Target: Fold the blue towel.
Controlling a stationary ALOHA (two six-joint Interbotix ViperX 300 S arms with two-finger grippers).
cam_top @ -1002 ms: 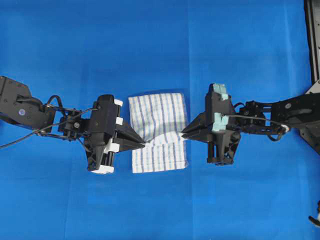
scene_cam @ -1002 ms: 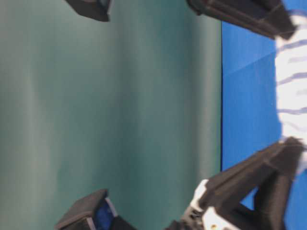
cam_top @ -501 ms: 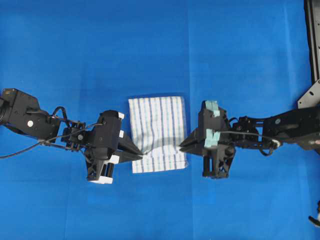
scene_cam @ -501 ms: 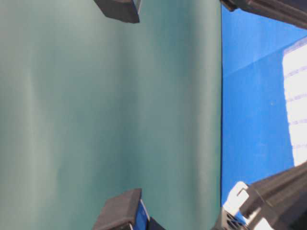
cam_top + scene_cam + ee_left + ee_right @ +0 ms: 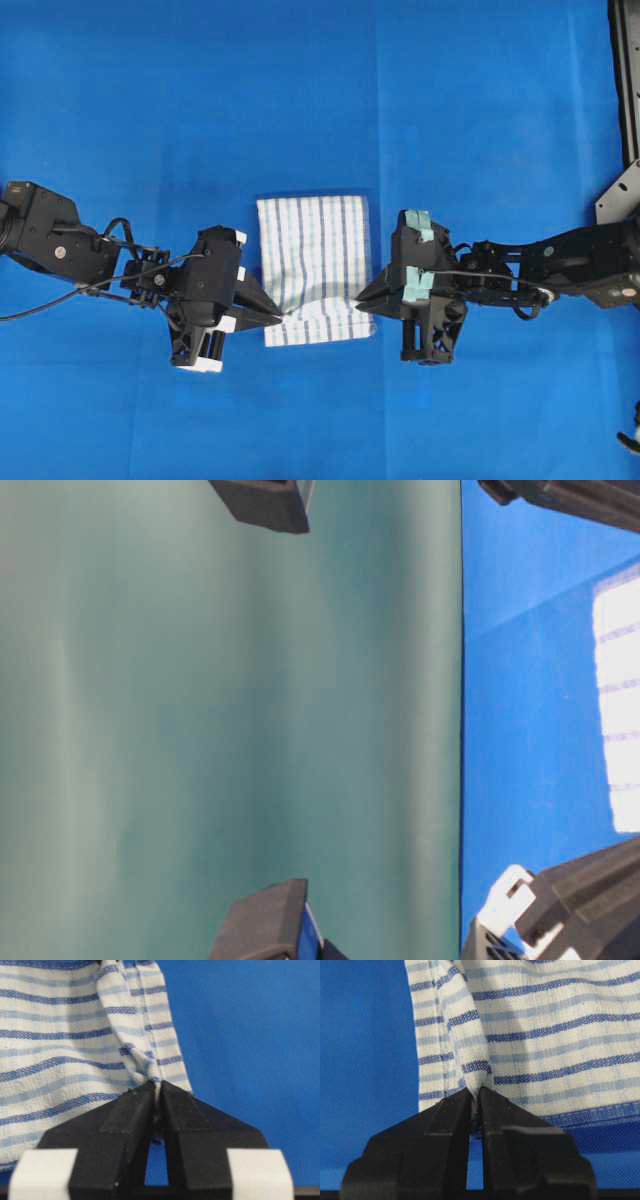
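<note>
The blue towel (image 5: pixel 314 262), white with thin blue stripes, lies folded on the blue table covering in the middle of the overhead view. My left gripper (image 5: pixel 283 316) is shut on the towel's left edge, low over the towel's near end. My right gripper (image 5: pixel 357 301) is shut on its right edge opposite. The held layer is lifted slightly over the towel's near part. In the left wrist view the cloth (image 5: pixel 75 1035) bunches into the closed jaws of my left gripper (image 5: pixel 157 1087). In the right wrist view the cloth (image 5: pixel 545 1025) bunches likewise in my right gripper (image 5: pixel 475 1092). The towel's edge (image 5: pixel 620 710) shows in the table-level view.
The plain blue table covering (image 5: pixel 320 100) spreads all around the towel. A dark metal frame (image 5: pixel 625 80) stands at the far right edge. The table-level view is turned sideways and shows mostly a green wall (image 5: pixel 230 720).
Both grippers have carried the held towel layer toward the near edge, from mid-towel to close to its near end, and lowered it. Both stay shut on the cloth.
</note>
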